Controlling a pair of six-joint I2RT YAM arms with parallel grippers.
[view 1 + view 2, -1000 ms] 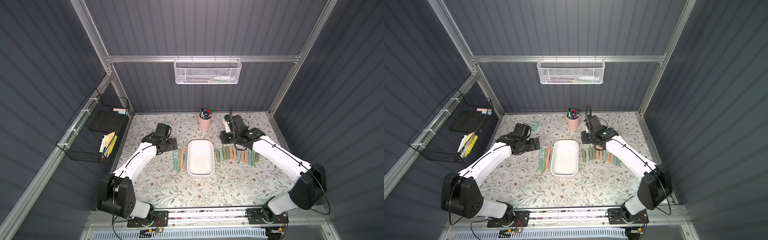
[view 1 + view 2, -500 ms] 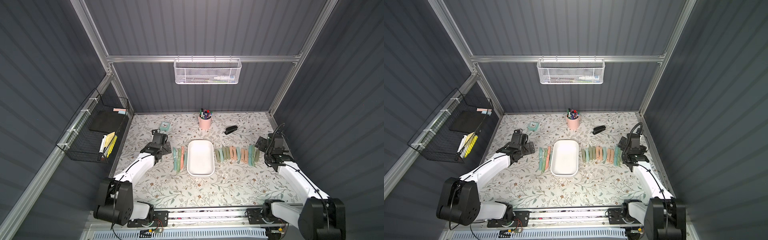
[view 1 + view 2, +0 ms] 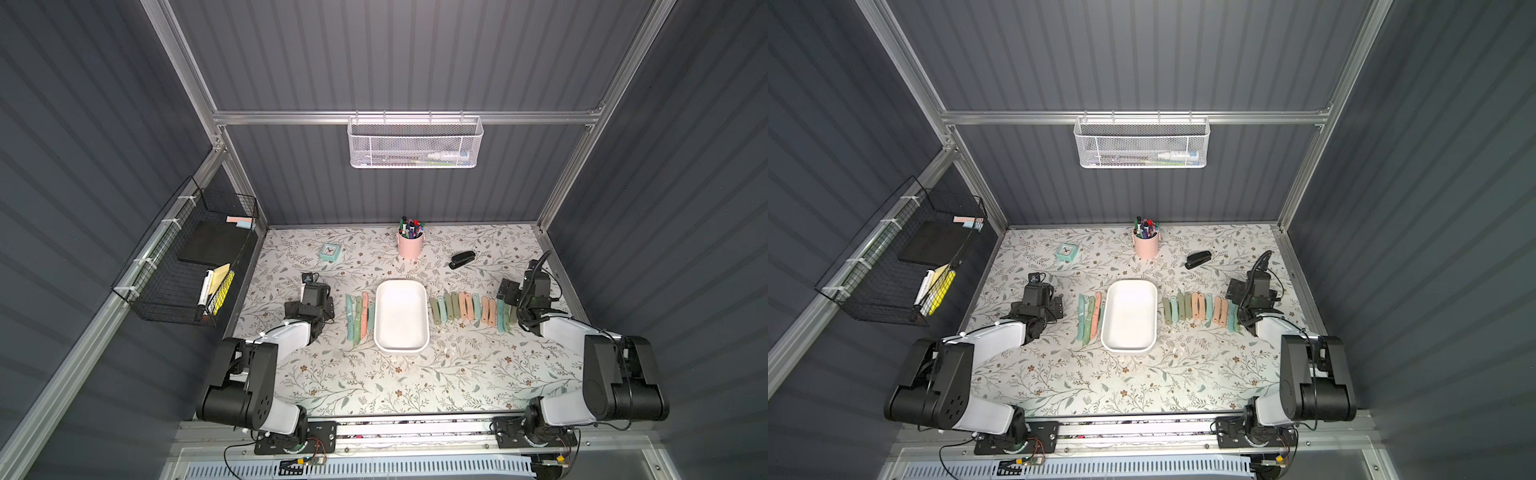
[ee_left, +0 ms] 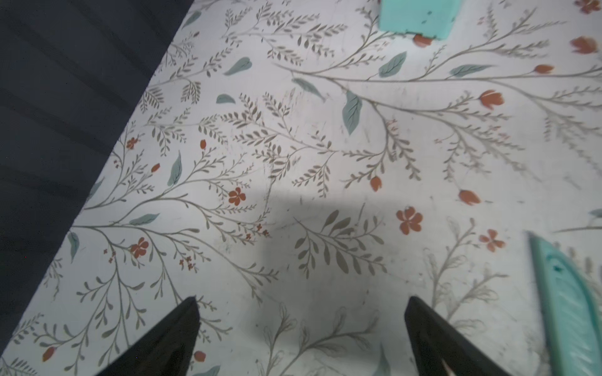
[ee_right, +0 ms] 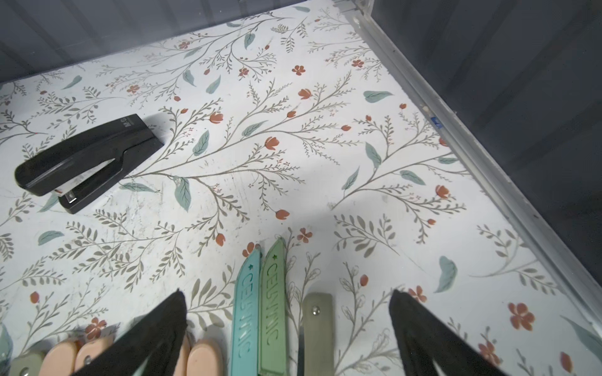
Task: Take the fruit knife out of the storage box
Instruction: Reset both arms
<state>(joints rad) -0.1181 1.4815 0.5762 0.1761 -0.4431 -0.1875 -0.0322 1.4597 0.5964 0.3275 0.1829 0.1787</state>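
The white storage box [image 3: 401,316] [image 3: 1129,316] sits mid-table in both top views, its inside bare white. Fruit knives in pastel sheaths lie in rows on the table beside it: several on its left [image 3: 358,318] and several on its right [image 3: 469,307]. My left gripper [image 3: 312,296] [image 4: 301,302] hovers open over bare table left of the left row, a teal knife [image 4: 566,302] beside it. My right gripper [image 3: 534,286] [image 5: 286,293] is open above the right row's end, over teal [image 5: 246,309] and green [image 5: 272,309] sheaths and a grey handle [image 5: 317,325].
A black stapler [image 3: 462,259] [image 5: 88,156], a pink pen cup [image 3: 410,241] and a teal clock [image 3: 330,251] stand toward the back. A white mesh basket [image 3: 413,141] hangs on the back wall, a black wire basket [image 3: 187,266] on the left. A metal rail [image 5: 456,130] borders the right edge.
My right arm has pulled back from the far middle to the right edge, opening its gripper; the stapler now lies where it was. My left arm has drawn back toward the front left.
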